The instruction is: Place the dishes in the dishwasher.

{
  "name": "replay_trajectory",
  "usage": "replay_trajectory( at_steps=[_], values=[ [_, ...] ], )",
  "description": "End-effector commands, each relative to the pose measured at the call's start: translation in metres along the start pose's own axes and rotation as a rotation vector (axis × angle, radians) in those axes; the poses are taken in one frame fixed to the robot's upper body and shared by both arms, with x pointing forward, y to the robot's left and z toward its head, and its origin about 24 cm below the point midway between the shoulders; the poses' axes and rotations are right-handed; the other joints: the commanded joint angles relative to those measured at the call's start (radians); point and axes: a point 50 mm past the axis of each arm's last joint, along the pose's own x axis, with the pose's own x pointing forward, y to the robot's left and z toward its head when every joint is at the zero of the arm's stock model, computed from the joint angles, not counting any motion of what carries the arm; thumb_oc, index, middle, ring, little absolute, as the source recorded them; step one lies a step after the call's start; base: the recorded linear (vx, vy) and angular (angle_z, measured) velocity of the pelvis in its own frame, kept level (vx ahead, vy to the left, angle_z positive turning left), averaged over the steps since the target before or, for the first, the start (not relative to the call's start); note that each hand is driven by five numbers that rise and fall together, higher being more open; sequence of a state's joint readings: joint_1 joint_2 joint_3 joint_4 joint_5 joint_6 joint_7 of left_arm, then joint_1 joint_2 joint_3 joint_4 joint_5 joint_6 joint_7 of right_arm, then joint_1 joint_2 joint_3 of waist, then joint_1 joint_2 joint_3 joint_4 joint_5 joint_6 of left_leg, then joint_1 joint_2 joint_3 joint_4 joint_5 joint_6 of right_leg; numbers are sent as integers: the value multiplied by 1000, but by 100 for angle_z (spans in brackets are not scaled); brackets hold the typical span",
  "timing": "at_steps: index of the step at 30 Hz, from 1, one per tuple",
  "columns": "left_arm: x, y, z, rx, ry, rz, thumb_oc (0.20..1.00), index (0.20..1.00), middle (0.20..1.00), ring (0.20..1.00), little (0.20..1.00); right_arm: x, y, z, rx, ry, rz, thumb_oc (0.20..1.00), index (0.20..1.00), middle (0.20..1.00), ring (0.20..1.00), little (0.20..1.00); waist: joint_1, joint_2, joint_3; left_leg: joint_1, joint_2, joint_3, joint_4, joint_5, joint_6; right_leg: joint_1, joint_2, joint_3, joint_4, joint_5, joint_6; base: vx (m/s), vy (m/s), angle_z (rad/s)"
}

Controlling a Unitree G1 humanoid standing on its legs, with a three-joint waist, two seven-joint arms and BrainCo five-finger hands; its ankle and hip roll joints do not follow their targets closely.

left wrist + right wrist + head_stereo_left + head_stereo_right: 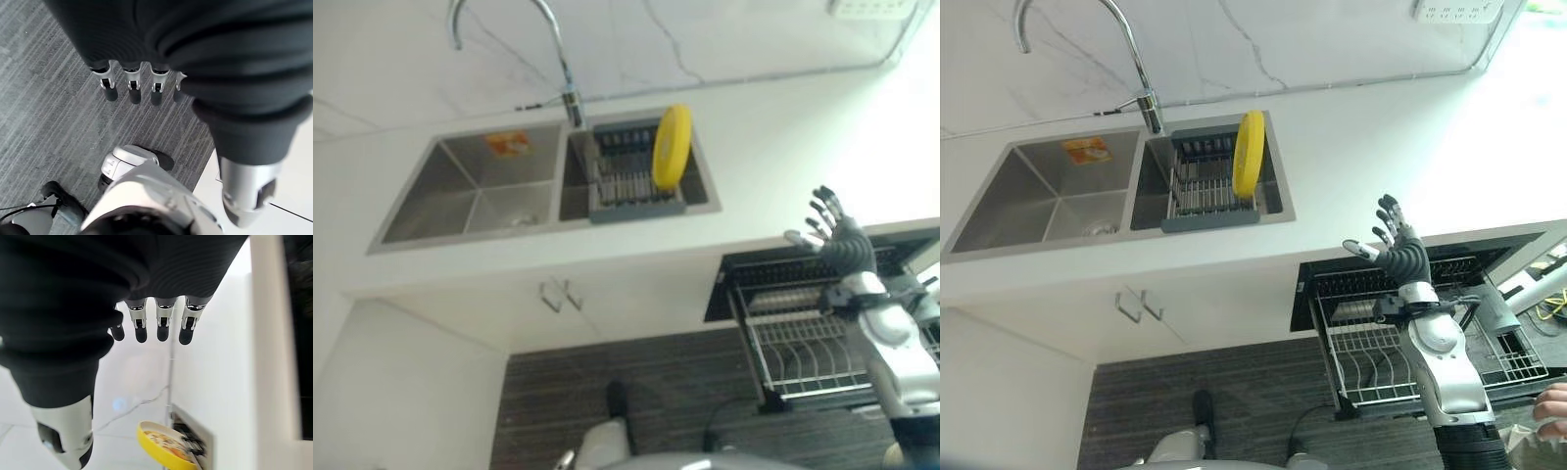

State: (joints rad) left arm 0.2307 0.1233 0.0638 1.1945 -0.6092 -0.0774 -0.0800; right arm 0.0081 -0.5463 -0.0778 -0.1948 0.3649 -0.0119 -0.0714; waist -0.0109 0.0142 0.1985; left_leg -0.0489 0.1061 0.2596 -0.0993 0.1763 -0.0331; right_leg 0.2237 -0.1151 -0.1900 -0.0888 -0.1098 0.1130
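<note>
Sink (1048,196) on the far left is a steel double basin sunk into the white counter (1381,166), with a curved faucet (1141,93) rising behind the divider and an orange sticker (1086,149) on the back wall of the left bowl. Next over, the right bowl has a dark drying rack (1203,196) sitting in it, and a yellow plate (1249,153) stands on edge at the rack's right end, leaning slightly. Below the sink you can see two cabinet handles (1136,305) on the white doors, and grey striped floor (1253,392) under that.

Moving right, the dishwasher (1332,284) is open under the counter with its wire rack (1371,364) pulled out. The right hand (1398,247) is held up in front of that opening, fingers straight and spread, holding nothing, well apart from the plate. So the arm sits across the pulled-out rack while the plate is off in the sink. In the far lower right corner a person's hand (1552,403) pokes in.

The left hand (146,83) shows in its wrist view hanging over the floor, fingers straight and loose, nothing in it.
</note>
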Motion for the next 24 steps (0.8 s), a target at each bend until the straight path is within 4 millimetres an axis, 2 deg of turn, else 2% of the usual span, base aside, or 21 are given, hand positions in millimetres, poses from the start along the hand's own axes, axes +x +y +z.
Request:
replay_trajectory(
  at_steps=[1, 4, 6, 9, 12, 14, 15, 17, 20, 24],
  values=[
    [3, 0, 37, 60, -120, -24, 1000, 1000, 1000, 1000, 1000, 0, -3, 46, 60, -267, 5, 1000, 1000, 1000, 1000, 1000, 30, -37, -39, 19, 11, -35, 22, -136, -67, -17, -22, -23, 1, 41, 36, 213, 269, -8],
    [5, 0, 50, 100, -140, -26, 1000, 1000, 1000, 1000, 1000, 1, -4, 44, 129, -260, -14, 1000, 1000, 1000, 1000, 1000, 39, -61, -45, 33, -5, -30, 19, -154, -50, -21, -65, -53, 10, 67, 71, 125, 189, 11],
    [5, 2, 61, 128, -163, -22, 1000, 1000, 1000, 1000, 1000, 3, -3, 40, 197, -258, -32, 1000, 1000, 1000, 1000, 1000, 47, -76, -48, 41, -24, -39, 22, -171, -27, -42, -94, -61, 41, 77, 91, 92, 205, 18],
    [4, 5, 69, 160, -174, -17, 1000, 1000, 1000, 1000, 1000, 4, -2, 40, 188, -278, -27, 1000, 1000, 1000, 1000, 1000, 46, -79, -57, 42, -41, -54, 24, -185, 8, -78, -84, -36, 129, 47, 89, 73, 136, 4],
    [5, 2, 74, 186, -182, -19, 1000, 1000, 1000, 1000, 1000, 6, -1, 44, 190, -302, -28, 1000, 1000, 1000, 1000, 1000, 47, -81, -58, 49, -46, -56, 21, -192, 13, -103, -84, -38, 134, 59, 87, 20, 19, -2],
    [5, -3, 85, 176, -201, -19, 1000, 1000, 1000, 1000, 1000, 14, 0, 46, 205, -324, -42, 1000, 1000, 1000, 1000, 1000, 51, -82, -44, 70, -43, -33, 18, -206, 3, -169, -126, -89, 121, 153, 100, -24, -99, -29],
    [5, -4, 91, 150, -206, -12, 1000, 1000, 1000, 1000, 1000, 19, -1, 49, 206, -339, -54, 1000, 1000, 1000, 1000, 1000, 56, -79, -36, 78, -38, -15, 23, -215, 11, -183, -122, -95, 122, 154, 99, -44, -150, -38],
    [5, -4, 90, 161, -196, -13, 1000, 1000, 1000, 1000, 1000, 22, -7, 51, 203, -348, -80, 1000, 1000, 1000, 1000, 1000, 59, -84, -40, 77, -38, -16, 25, -219, 17, -186, -114, -95, 117, 151, 96, -37, -154, -7],
    [6, 0, 78, 167, -159, 2, 1000, 1000, 1000, 1000, 1000, 30, -23, 57, 187, -362, -147, 1000, 1000, 1000, 1000, 1000, 72, -101, -54, 91, -29, 2, 24, -230, 15, -166, -108, -130, 79, 155, 100, -10, -210, 7],
    [6, 5, 69, 167, -135, 15, 1000, 1000, 1000, 1000, 1000, 34, -30, 56, 181, -326, -162, 1000, 1000, 1000, 1000, 1000, 74, -107, -69, 106, -21, -2, 19, -236, 8, -150, -88, -135, 56, 142, 94, 26, -121, -5]
  ],
)
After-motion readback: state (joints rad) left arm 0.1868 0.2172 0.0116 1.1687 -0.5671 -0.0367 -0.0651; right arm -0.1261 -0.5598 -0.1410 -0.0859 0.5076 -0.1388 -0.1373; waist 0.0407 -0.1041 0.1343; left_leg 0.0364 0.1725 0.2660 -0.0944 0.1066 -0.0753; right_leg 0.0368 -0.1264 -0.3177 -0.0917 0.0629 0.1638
